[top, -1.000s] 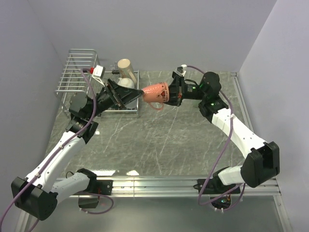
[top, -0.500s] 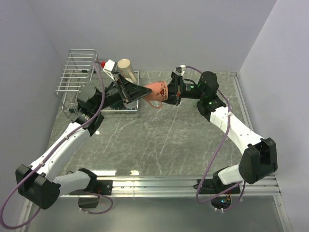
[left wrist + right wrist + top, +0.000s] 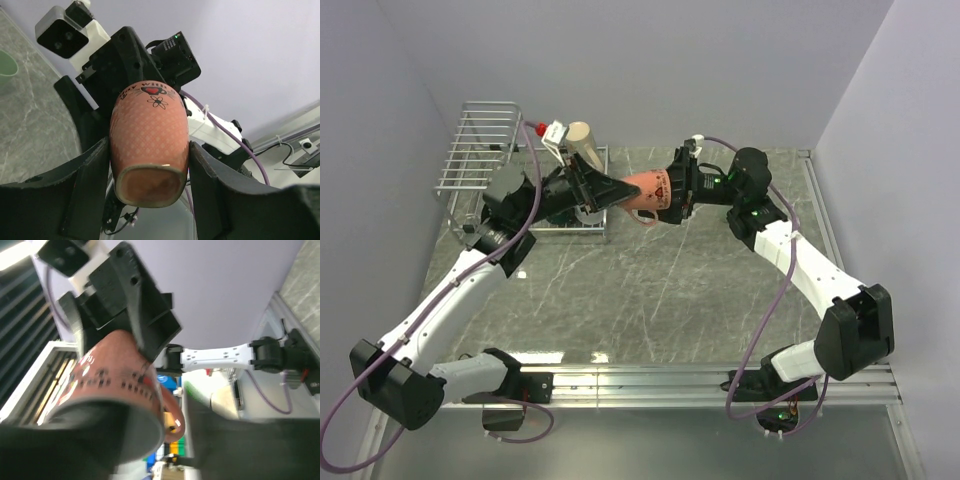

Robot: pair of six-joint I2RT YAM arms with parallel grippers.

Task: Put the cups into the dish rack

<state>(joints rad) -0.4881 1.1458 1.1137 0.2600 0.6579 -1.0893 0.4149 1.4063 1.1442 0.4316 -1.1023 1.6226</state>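
Orange-red mug (image 3: 642,190) lies sideways in mid-air just right of dish rack (image 3: 478,150); left gripper (image 3: 149,170) clamped on its base end. Right gripper (image 3: 667,192) at its rim end; grip cannot be told, view blurred.

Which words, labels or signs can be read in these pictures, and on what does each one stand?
orange cup: curved dark lettering, too small to read; beside it a red heart and a small flower-like sign.
Right wrist view: dark print on the same cup, blurred.
No other text is legible.
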